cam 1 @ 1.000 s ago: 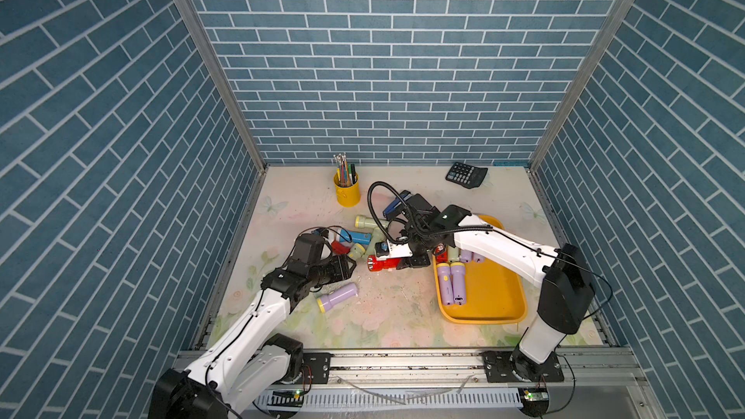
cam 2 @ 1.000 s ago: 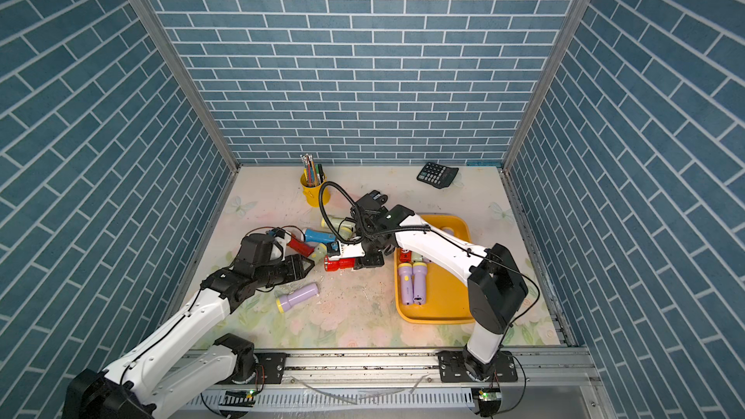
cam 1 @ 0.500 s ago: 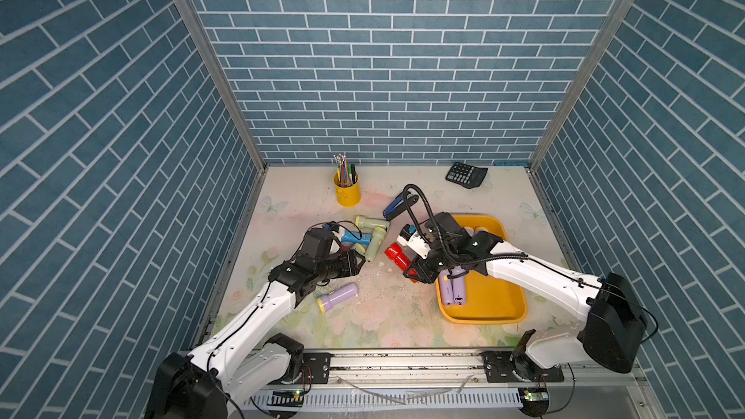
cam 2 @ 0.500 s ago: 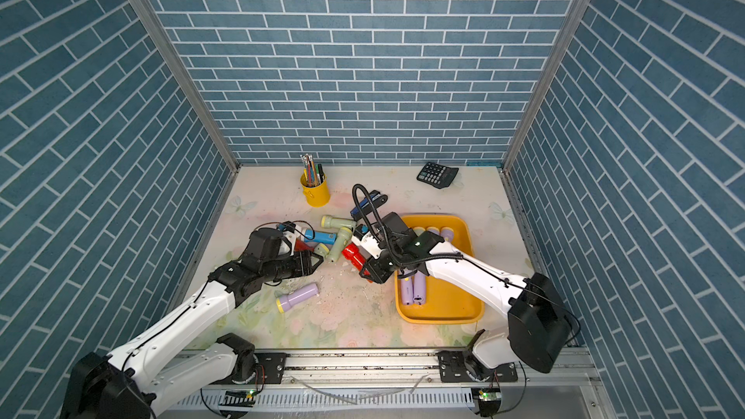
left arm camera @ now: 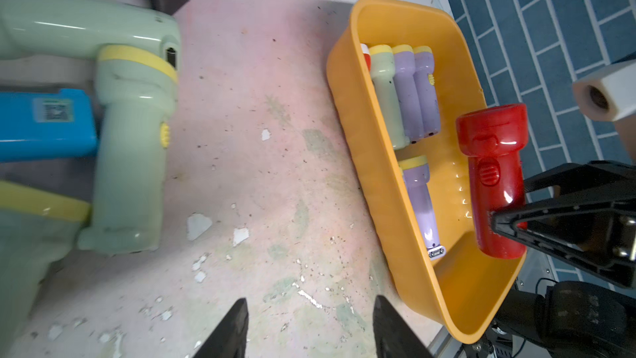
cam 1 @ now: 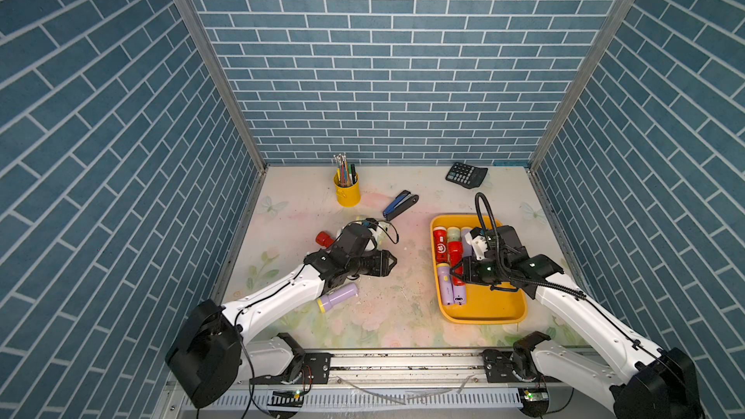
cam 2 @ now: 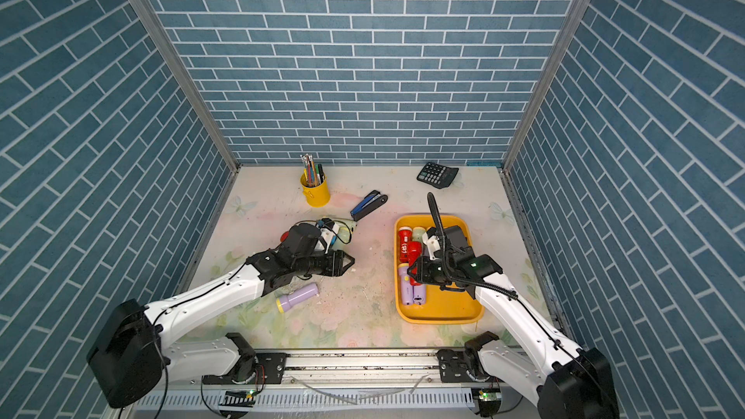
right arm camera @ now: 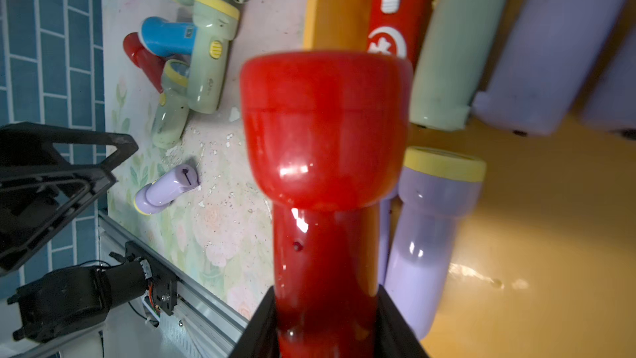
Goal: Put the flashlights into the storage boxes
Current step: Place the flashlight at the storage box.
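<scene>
Glossy red plastic flashlight (right arm camera: 323, 153): clenched in right gripper (right arm camera: 325, 325) over shallow yellow plastic tray (left arm camera: 361, 153); left gripper (left arm camera: 309, 328) released, empty.

Bright, even light from above fills both top views, which are sharp, with soft shadows on the pale floral desk (cam 1: 403, 300) and the blue brick-patterned walls (cam 1: 100, 114) splaying wide at the edges. In the right wrist view the glossy red plastic flashlight (right arm camera: 323, 139) carries white glare spots, and the lilac plastic flashlights (right arm camera: 550, 46) beyond it are blurred.
</scene>
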Controlling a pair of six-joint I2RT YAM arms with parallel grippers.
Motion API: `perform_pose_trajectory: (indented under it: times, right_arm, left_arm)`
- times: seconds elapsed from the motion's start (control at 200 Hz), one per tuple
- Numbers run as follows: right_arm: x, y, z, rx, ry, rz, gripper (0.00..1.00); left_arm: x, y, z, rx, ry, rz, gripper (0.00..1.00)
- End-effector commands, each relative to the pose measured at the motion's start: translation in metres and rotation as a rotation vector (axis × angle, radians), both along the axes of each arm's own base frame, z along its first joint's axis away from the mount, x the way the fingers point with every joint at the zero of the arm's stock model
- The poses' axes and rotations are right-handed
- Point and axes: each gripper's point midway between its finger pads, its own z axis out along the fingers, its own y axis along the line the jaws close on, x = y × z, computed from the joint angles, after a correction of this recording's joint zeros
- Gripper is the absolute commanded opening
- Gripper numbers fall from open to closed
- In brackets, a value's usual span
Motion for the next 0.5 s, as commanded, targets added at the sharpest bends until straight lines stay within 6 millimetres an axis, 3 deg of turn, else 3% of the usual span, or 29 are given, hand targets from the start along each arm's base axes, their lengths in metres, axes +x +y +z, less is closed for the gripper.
perform_pose_trajectory:
  times: [0.0,0.235,0.495]
  right_arm:
    - [-0.022,-0.024,-0.026,-0.059,0.167,-0.088,0.23]
    - [-0.023,-0.053,-0.040,-0.141,0.248,-0.169,0.24]
    - [-0.018,-0.054,-0.056,-0.161,0.324,-0.173,0.25]
  left_arm:
    - [0.006,-0.023,0.012,-0.022,-0.052,-0.049,0.59]
    - [0.004,-0.036,0.012,-0.023,-0.065,-0.072,0.59]
    - [0.002,-0.032,0.008,-0.010,-0.066,-0.066,0.59]
